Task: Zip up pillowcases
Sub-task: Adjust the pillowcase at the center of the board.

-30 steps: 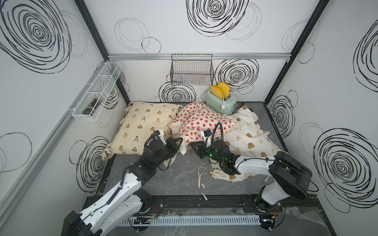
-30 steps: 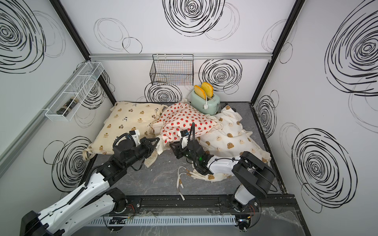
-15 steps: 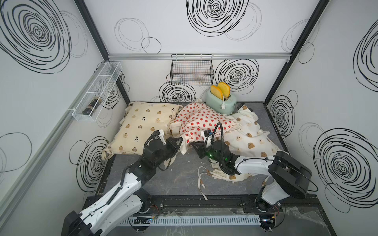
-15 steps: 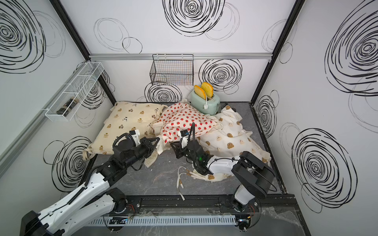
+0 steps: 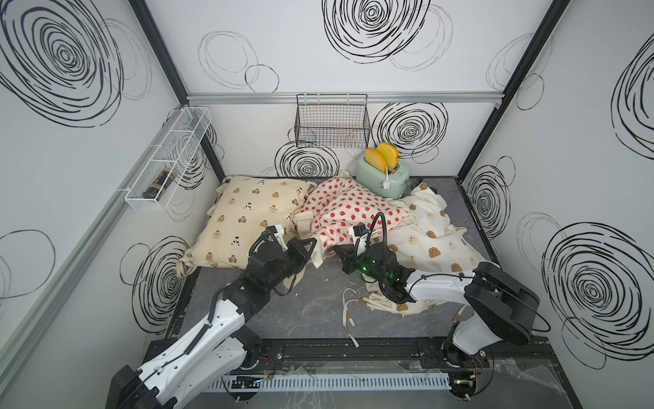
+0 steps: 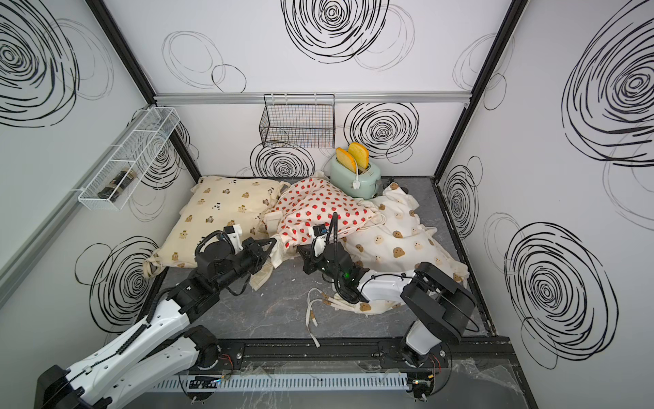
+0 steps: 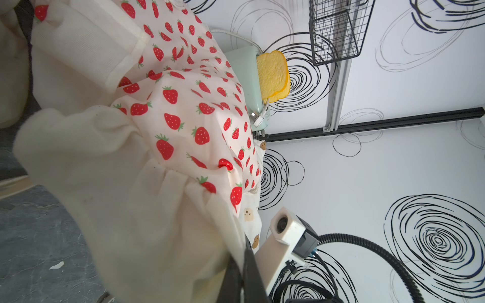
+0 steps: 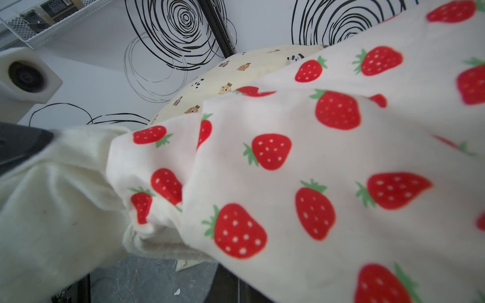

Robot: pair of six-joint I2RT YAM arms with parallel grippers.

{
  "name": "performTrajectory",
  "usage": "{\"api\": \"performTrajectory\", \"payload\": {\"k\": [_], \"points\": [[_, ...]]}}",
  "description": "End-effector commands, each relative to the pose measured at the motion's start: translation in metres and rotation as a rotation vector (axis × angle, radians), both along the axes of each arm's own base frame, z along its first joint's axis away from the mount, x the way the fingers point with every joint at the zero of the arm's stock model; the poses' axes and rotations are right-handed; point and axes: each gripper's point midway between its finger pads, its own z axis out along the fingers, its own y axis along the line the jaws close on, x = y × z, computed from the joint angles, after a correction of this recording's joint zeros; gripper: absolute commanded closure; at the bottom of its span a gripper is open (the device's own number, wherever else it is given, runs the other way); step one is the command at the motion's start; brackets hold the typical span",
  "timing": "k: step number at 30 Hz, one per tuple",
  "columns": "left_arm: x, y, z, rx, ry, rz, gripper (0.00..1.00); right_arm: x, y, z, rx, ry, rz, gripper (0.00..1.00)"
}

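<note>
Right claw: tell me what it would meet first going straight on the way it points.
The strawberry pillowcase: the right claw points into its near edge and seems to be in contact with it. The fabric fills the right wrist view, though exact depth is unclear.

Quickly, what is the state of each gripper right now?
Left gripper: closed on the cream frill of the strawberry pillowcase.
Right gripper: closed at the same pillowcase's edge; a grip cannot be told.

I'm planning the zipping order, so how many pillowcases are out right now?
3. Cream bear-and-panda pillowcase beside the left arm; strawberry pillowcase in the middle; brown-bear pillowcase partly under the right arm. Another could hide beneath.
</note>
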Motion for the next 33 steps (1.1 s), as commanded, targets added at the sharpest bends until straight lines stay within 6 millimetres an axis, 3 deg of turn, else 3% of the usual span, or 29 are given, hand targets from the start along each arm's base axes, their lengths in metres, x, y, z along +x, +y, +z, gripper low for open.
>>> {"api": "performTrajectory", "payload": {"k": [1,21,24,30,33], "points": [[0.004,0.003,0.016,-0.024,-0.056,0.019,1.00,0.004,-0.001,0.020,0.032,-0.029,-0.030,0.98],[0.009,0.030,0.011,0.051,-0.047,0.055,1.00,0.003,-0.033,0.010,-0.087,0.068,-0.110,1.00],[0.008,0.027,0.009,0.066,-0.049,0.027,1.00,-0.002,-0.028,0.016,-0.102,0.059,-0.069,1.00],[-0.002,0.003,-0.010,0.093,-0.031,-0.127,1.00,-0.022,-0.007,0.031,-0.128,0.059,0.107,1.00],[-0.008,0.001,-0.022,0.132,-0.039,-0.180,0.82,-0.031,-0.006,0.032,-0.155,0.084,0.167,1.00]]}}
